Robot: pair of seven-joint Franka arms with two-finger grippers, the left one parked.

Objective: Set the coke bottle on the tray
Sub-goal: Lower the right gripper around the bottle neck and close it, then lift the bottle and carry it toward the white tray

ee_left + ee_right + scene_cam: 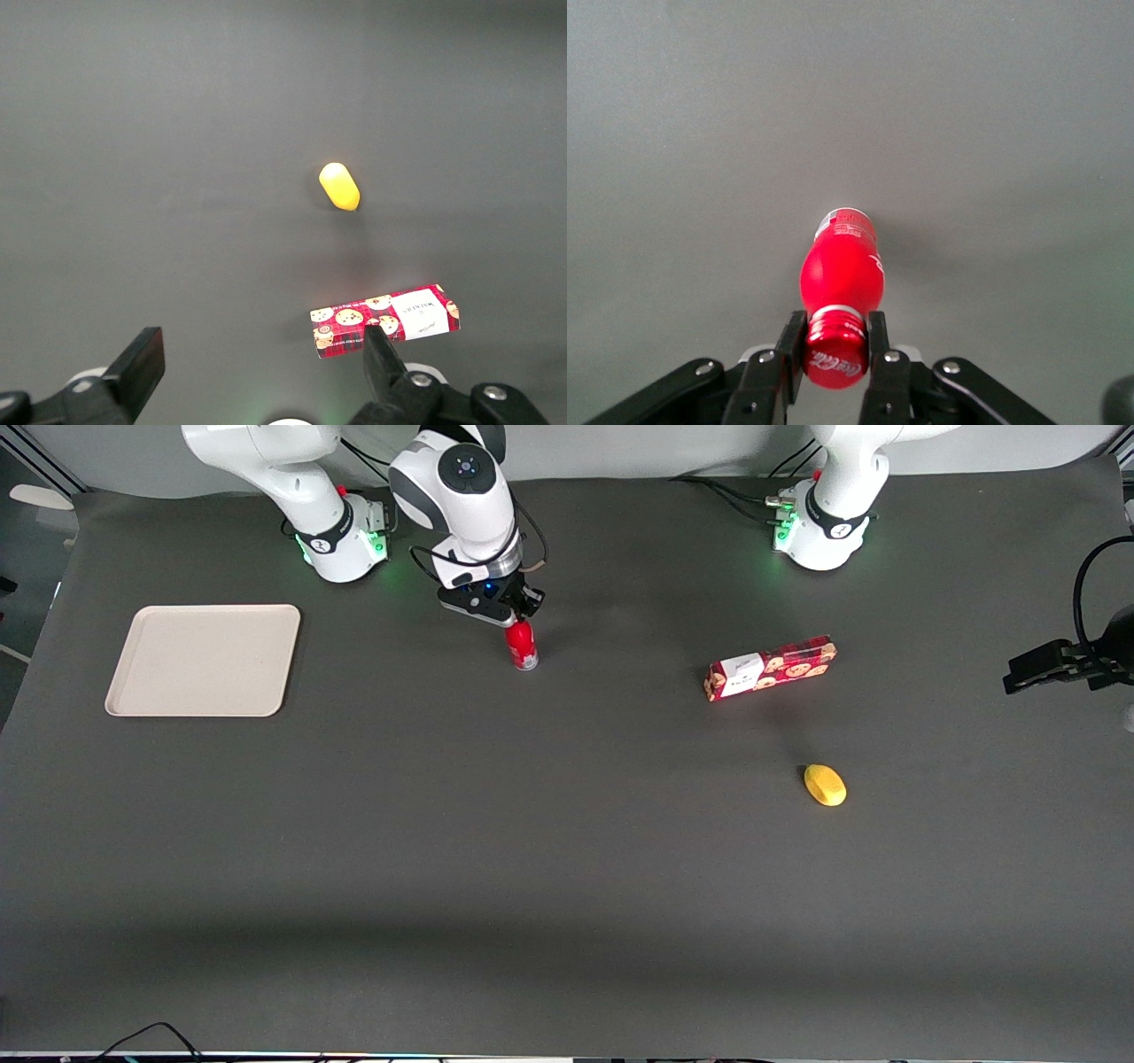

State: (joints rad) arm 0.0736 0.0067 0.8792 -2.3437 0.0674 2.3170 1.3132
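The coke bottle is small, slim and red, and it is upright near the working arm's base. My right gripper comes down on it from above. In the right wrist view the gripper is shut on the bottle's red cap, one black finger pressed against each side, and the red body and silvery base show below against the dark mat. I cannot tell whether the base touches the table. The beige tray lies flat toward the working arm's end of the table, with nothing on it.
A flat red cookie box lies toward the parked arm's end of the table, also visible as the cookie box in the left wrist view. A small yellow object sits nearer the front camera than the box.
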